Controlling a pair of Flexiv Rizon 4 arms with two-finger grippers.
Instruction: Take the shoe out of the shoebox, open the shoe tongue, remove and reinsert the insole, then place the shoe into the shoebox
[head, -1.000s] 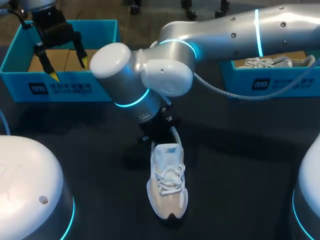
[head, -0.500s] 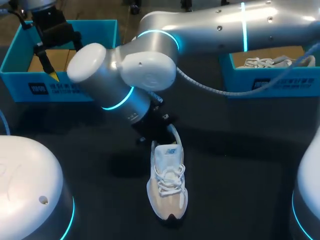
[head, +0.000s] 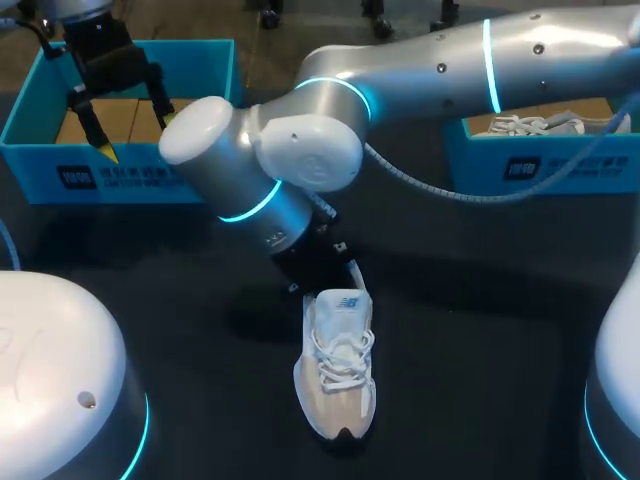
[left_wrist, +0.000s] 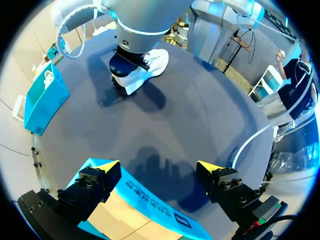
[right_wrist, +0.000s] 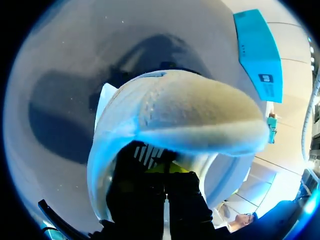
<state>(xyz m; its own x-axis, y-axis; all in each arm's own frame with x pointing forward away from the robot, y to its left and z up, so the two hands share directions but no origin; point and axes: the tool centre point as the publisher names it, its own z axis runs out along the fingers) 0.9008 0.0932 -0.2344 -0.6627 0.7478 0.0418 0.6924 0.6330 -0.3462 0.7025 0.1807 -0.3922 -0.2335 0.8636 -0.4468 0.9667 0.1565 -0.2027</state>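
1. Nearest, the table (head: 480, 360) shows bare dark surface on both sides of the shoe (head: 335, 375), with open room around it.
2. The white and beige shoe stands on its sole in the table's middle. Its long axis runs near to far, with the toe toward the near edge. The tongue (head: 340, 300) carries a small dark logo.
3. The right gripper (right_wrist: 166, 168) is down in the heel opening, under the tongue. It is closed.
4. Farther, the left gripper (left_wrist: 160, 168) hangs spread wide over the left shoebox (head: 120, 175), pinching nothing.
5. Both teal boxes have a dark label with white print on the front wall. The right shoebox (head: 560, 170) holds a second shoe (head: 525, 125).
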